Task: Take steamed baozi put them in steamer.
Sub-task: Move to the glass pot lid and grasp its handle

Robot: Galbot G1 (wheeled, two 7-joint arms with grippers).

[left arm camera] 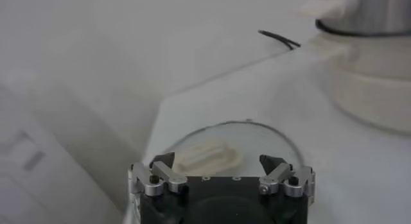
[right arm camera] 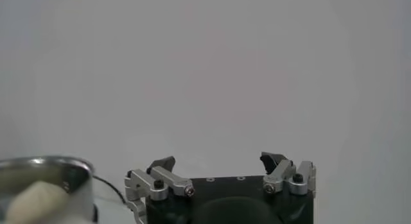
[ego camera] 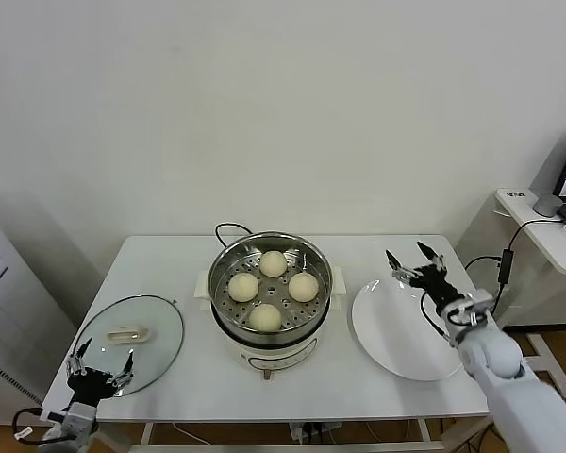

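Several cream-white steamed baozi point(ego camera: 273, 263) lie on the perforated tray inside the shiny steamer point(ego camera: 224, 274) at the table's middle. One bun point(right arm camera: 35, 201) shows inside the steamer's rim point(right arm camera: 45, 164) in the right wrist view. My right gripper point(ego camera: 416, 257) point(right arm camera: 218, 161) hovers open and empty above the white plate point(ego camera: 387, 335), right of the steamer. My left gripper point(ego camera: 101, 357) point(left arm camera: 218, 160) is open and empty at the table's front left corner, over the near edge of the glass lid point(left arm camera: 257, 138). The steamer's cream base point(left arm camera: 372, 84) appears farther off in the left wrist view.
The round glass lid point(ego camera: 160, 326) with a white handle point(ego camera: 127, 333) lies flat left of the steamer. A black cord point(ego camera: 228, 227) runs behind the pot. A side desk point(ego camera: 547, 231) with a laptop and cables stands at the right.
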